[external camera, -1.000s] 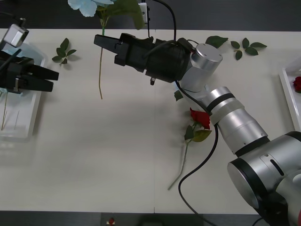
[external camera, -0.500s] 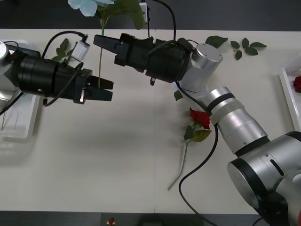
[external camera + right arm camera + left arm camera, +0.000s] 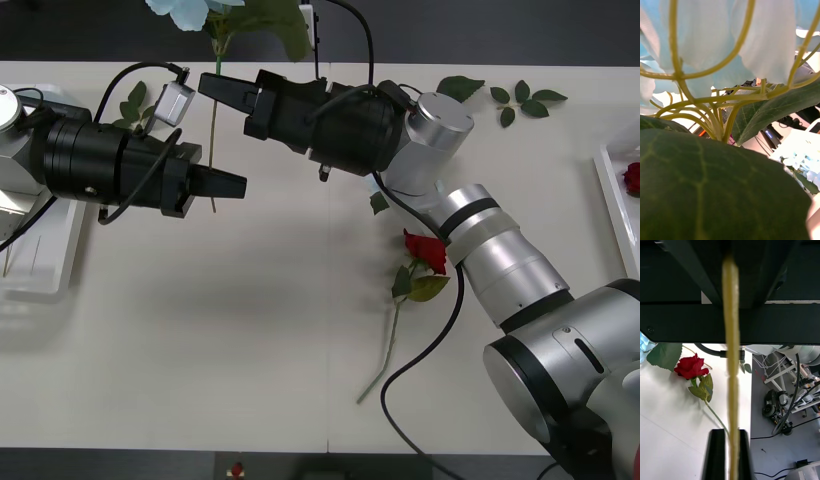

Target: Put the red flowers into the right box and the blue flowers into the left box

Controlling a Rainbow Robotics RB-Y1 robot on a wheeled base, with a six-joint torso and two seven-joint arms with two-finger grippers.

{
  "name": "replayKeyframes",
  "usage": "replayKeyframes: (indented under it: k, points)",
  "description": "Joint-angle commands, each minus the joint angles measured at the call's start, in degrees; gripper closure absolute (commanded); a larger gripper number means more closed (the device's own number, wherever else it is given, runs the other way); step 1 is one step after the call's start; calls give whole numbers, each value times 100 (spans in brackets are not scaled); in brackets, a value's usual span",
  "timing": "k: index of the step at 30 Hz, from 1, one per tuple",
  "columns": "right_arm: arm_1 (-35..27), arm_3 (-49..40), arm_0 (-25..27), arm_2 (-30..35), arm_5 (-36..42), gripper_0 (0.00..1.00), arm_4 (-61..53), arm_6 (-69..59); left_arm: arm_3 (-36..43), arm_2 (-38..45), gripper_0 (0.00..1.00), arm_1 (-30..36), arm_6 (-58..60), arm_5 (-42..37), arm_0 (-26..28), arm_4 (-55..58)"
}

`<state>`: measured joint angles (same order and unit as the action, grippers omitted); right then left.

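Pale-blue petals marked one blue flower [image 3: 190, 12] at the table's [image 3: 250, 330] far edge, its stem [image 3: 212, 130] pinched in the left end effector [image 3: 222, 184]. Whether the right end effector [image 3: 212, 87] above it gripped, I cannot tell. Two red flowers showed: one [image 3: 425, 250] lying mid-table, one [image 3: 632, 178] in the right box [image 3: 610, 190].

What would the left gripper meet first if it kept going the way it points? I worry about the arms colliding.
Shut on the blue flower's stem, the left gripper points toward the right arm; it would probably meet that first, though depth is unclear.
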<state>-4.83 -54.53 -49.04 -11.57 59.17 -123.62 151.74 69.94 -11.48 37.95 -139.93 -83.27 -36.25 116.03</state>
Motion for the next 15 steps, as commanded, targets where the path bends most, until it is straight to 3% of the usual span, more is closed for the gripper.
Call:
replayKeyframes:
  k: [1,10,11,12,15]
  points:
    - [-62,-102,-185,-4,42,100,-65,-154,134,119,100,142,185,-110,-93,86]
    - [-97,-102,-194,-4,77,100,-109,-154,126,207,100,142,212,-128,-67,121]
    - [-97,-102,-185,-4,77,91,-100,-154,126,216,100,142,220,-137,-58,121]
    - [-106,-102,-194,-4,77,73,-109,-145,126,234,100,142,220,-137,-49,121]
    - [-106,-102,-185,-12,138,47,-109,-110,126,251,100,142,229,-137,-40,121]
